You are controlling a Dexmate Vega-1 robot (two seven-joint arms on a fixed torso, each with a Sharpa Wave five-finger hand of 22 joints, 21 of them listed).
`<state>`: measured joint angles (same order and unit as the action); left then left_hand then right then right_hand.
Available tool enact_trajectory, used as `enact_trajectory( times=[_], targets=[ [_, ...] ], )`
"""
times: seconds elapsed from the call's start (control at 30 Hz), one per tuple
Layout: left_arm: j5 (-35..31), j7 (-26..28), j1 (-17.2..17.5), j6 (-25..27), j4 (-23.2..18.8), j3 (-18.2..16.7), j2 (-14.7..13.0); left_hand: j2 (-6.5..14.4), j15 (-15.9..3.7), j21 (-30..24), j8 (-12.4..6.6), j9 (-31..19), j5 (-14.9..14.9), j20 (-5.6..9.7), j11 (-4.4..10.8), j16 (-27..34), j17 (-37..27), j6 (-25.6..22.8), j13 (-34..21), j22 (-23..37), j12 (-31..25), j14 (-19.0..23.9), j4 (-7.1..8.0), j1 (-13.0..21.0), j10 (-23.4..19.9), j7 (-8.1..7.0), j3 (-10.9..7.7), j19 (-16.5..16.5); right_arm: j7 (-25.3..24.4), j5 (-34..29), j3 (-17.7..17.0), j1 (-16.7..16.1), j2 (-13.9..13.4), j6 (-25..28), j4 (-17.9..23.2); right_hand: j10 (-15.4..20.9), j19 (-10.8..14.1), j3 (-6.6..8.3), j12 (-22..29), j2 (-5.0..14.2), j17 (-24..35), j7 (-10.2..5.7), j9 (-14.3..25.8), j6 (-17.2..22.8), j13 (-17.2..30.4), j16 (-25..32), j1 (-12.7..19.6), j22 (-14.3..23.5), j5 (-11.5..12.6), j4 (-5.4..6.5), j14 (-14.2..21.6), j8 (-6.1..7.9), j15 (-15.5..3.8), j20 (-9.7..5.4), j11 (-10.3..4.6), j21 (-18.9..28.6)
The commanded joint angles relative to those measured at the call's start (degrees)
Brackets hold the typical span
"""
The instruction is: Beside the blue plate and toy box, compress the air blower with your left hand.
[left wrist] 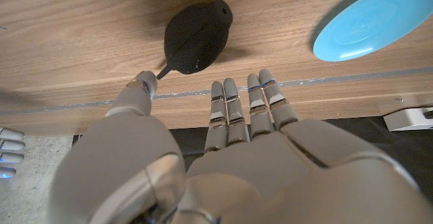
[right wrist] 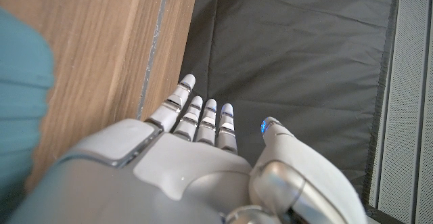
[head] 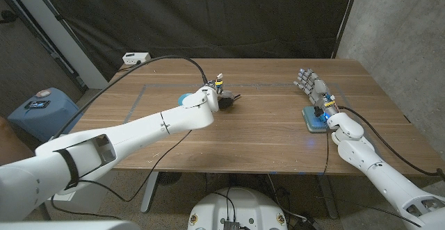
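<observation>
The black rubber air blower [left wrist: 196, 34] lies on the wooden table [left wrist: 67, 21], its nozzle pointing toward my left thumb. My left hand [left wrist: 230, 136] hovers just short of it, fingers [left wrist: 233, 105] straight and apart, holding nothing. The blue plate [left wrist: 375, 21] lies a little to one side of the blower. In the head view the left hand [head: 221, 101] is at the table's middle with the blower [head: 231, 101] at its tip and the plate [head: 185, 99] partly hidden by the arm. My right hand [head: 311, 87] is open at the right.
A blue pad [head: 314, 121] lies on the table under my right wrist, seen as a teal patch [right wrist: 24, 109] in the right wrist view. A white power strip [head: 135, 58] sits at the back left corner. A blue bin [head: 42, 112] stands on the floor left of the table.
</observation>
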<state>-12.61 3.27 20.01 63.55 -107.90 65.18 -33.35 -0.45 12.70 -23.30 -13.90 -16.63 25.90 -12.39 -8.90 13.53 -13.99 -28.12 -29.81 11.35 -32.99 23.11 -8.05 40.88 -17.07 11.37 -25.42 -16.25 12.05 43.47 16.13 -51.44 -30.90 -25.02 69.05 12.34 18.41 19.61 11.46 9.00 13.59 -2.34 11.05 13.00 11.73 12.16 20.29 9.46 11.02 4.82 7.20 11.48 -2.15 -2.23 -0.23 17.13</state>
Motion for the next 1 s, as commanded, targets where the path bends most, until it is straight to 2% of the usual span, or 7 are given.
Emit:
enact_trajectory(
  times=[0.03, 0.33, 0.4, 0.53, 0.6, 0.83, 1.0],
  targets=[
    [0.22, -1.99, -1.59, 0.85, -0.67, 1.81, -0.17, 0.04, 0.05, 0.23, 0.42, -0.08, 0.39, 0.02, -1.13, -0.15, -0.22, 0.27, 0.12, 0.28, 0.61, -0.35, 0.09, -0.67, 0.52, 0.46, 0.62, 0.33, 0.06, 0.45, -0.41, -0.4, 0.2, -0.44, -0.13, 0.33, 0.42, 0.19, 0.25, 0.01, 0.12, 0.05, 0.21, 0.13, 0.17, 0.3, -0.49, 0.31, -0.08, -0.27, 0.39, 0.05, -1.37, -1.1, 0.07, -0.06],
    [0.21, -2.59, -2.6, 2.31, -1.23, 3.06, -0.39, 0.04, 0.0, 1.05, 1.06, -0.02, -0.28, 0.03, -3.13, -0.2, -0.53, 1.78, 0.25, 0.35, 2.38, -1.92, 0.31, -1.46, 2.16, 0.7, 2.49, 1.44, 0.58, 1.01, -0.66, -0.69, 0.46, -0.83, -0.45, 0.37, 0.52, 0.23, 0.27, 0.01, 0.12, 0.05, 0.21, 0.09, 0.17, 0.32, -0.6, 0.32, -0.08, -0.29, 0.38, 0.03, -1.31, -1.04, 0.1, -0.25],
    [0.15, -2.66, -2.92, 3.17, -1.28, 3.46, -0.21, 0.82, 0.0, 1.66, 1.15, -0.07, -0.94, 0.05, -3.25, 0.05, -0.82, 2.36, 0.04, 0.53, 3.63, -2.35, -0.07, -1.09, 1.92, 0.68, 4.69, 1.46, 0.69, 1.1, -0.69, -0.73, 0.49, -0.85, -0.48, 0.36, 0.54, 0.24, 0.26, 0.0, 0.11, 0.07, 0.21, 0.08, 0.17, 0.33, -0.59, 0.32, -0.08, -0.32, 0.42, 0.03, -1.31, -1.05, 0.17, -0.27],
    [0.17, -2.61, -3.2, 3.41, -1.79, 4.0, -0.46, 1.63, 0.02, 2.5, 1.21, -0.13, -1.35, 0.06, -3.29, -0.2, -0.83, 2.77, -0.68, 0.65, 4.95, -2.38, -0.2, 0.03, 1.74, 0.67, 7.51, 1.19, 1.03, 1.3, -0.76, -0.71, 0.54, -0.92, -0.72, 0.38, 0.58, 0.27, 0.27, 0.03, 0.12, 0.07, 0.22, 0.11, 0.17, 0.33, -0.63, 0.32, -0.08, -0.33, 0.39, 0.04, -1.36, -1.04, 0.24, -0.37],
    [0.12, -2.42, -3.31, 4.05, -2.05, 4.26, -0.48, 1.85, 0.0, 2.81, 1.19, -0.19, -1.43, 0.07, -3.3, -0.36, -0.83, 2.8, -0.97, 0.69, 5.28, -2.43, -0.18, 0.4, 1.66, 0.67, 8.36, 1.14, 1.22, 1.45, -0.83, -0.73, 0.57, -0.97, -0.87, 0.4, 0.63, 0.28, 0.28, -0.01, 0.11, 0.11, 0.22, 0.13, 0.17, 0.34, -0.63, 0.33, -0.09, -0.38, 0.41, 0.05, -1.33, -1.04, 0.17, -0.41],
    [0.06, -1.07, -3.18, 5.42, -2.45, 4.8, -0.34, 2.16, -0.16, 3.19, 1.14, -0.36, -1.17, 0.08, -3.27, -0.57, -0.79, 2.69, -1.4, 0.73, 5.53, -2.4, -0.33, 1.15, 1.62, 0.66, 9.02, 1.14, 1.78, 2.0, -1.11, -1.07, 0.54, -1.0, -1.0, 0.42, 0.69, 0.32, 0.29, 0.04, 0.11, 0.1, 0.22, 0.12, 0.17, 0.37, -0.7, 0.33, -0.09, -0.41, 0.41, 0.04, -1.39, -1.04, 0.37, -0.58],
    [-0.66, -0.75, -4.32, 6.83, -2.93, 7.0, -0.34, 2.13, -0.21, 3.27, 1.15, -0.44, -1.05, 0.08, -3.27, -0.65, -0.74, 2.72, -1.54, 0.75, 5.52, -2.21, -0.33, 1.29, 1.63, 0.67, 9.01, 1.09, 2.05, 2.38, -1.43, -1.39, 0.56, -1.27, -1.18, 0.41, 0.75, 0.36, 0.29, 0.03, 0.1, 0.05, 0.22, 0.08, 0.17, 0.39, -0.71, 0.33, -0.08, -0.45, 0.47, 0.02, -1.34, -1.03, 0.27, -0.65]
  ],
)
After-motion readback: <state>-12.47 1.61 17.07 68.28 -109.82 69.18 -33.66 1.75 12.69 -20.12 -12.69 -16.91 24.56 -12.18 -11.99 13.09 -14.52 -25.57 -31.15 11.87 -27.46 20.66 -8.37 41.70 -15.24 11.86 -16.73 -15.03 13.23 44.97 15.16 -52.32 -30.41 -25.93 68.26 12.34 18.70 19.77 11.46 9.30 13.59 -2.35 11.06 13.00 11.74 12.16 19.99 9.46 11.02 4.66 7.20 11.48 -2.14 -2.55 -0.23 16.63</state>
